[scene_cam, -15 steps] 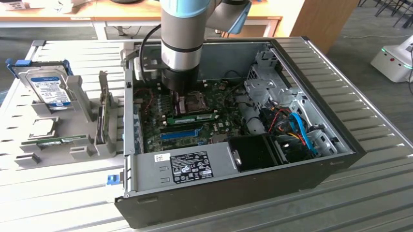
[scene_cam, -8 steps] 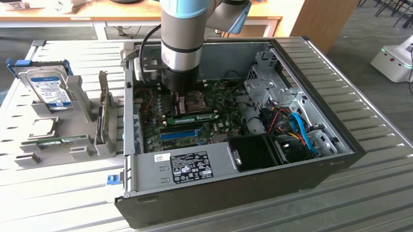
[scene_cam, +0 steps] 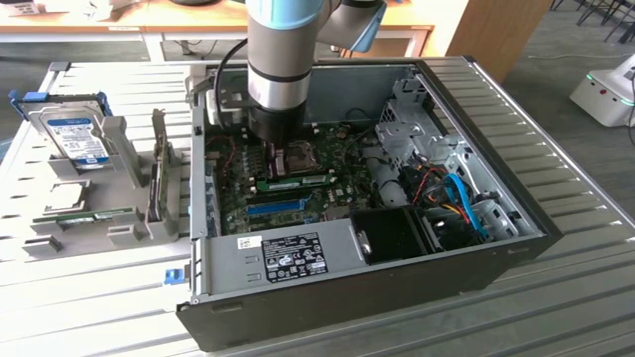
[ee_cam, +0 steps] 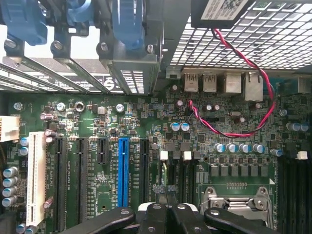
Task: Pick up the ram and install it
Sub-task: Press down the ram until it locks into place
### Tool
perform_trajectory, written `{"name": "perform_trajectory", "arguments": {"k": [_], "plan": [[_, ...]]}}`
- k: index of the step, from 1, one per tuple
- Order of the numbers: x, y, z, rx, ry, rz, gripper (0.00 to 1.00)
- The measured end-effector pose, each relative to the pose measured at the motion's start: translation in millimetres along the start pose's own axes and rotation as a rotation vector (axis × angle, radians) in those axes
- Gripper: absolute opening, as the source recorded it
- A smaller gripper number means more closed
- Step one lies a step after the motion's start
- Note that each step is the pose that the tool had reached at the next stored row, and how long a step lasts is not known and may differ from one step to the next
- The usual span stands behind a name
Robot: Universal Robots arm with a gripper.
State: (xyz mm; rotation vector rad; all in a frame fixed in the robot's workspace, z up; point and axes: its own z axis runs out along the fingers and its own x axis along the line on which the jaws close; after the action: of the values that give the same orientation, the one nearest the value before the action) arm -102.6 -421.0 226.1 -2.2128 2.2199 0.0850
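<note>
the black two-fingered gripper [ee_cam: 168,214] stood with its fingers pressed together, low over the green motherboard [ee_cam: 146,141] inside the open black computer case [scene_cam: 516,223]. in the wrist view the closed tips rested down on a thin edge standing in the black memory slots [ee_cam: 183,173] beside the silver processor socket [ee_cam: 239,200]; it looked like the top edge of the ram, though too little showed there to be sure. in the exterior view the thin green ram stick with a white label [scene_cam: 300,181] sat on the board just below the grey arm [scene_cam: 279,67], near the bright-blue slot strip [scene_cam: 274,207], so it seemed seated or nearly seated, with the gripper pushing on it rather than clamping it.

judged as a thing to handle, such a stick would be light and stiff but fragile: it should be taken by its long bare edges, away from chips and contacts, and pressed squarely so it does not bend.

outside the case, on the exterior view's left, a grey parts rack [scene_cam: 119,223] held a silver hard drive with a blue-and-white label [scene_cam: 74,137] and another small green board [scene_cam: 94,217] standing on its long edge.
</note>
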Motion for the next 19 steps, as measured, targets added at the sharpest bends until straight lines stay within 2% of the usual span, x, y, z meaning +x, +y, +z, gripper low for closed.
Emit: {"name": "perform_trajectory", "arguments": {"k": [19], "plan": [[0.2, -0.1, 2.6, -0.0003, 0.0004, 0.0, 0.11]]}}
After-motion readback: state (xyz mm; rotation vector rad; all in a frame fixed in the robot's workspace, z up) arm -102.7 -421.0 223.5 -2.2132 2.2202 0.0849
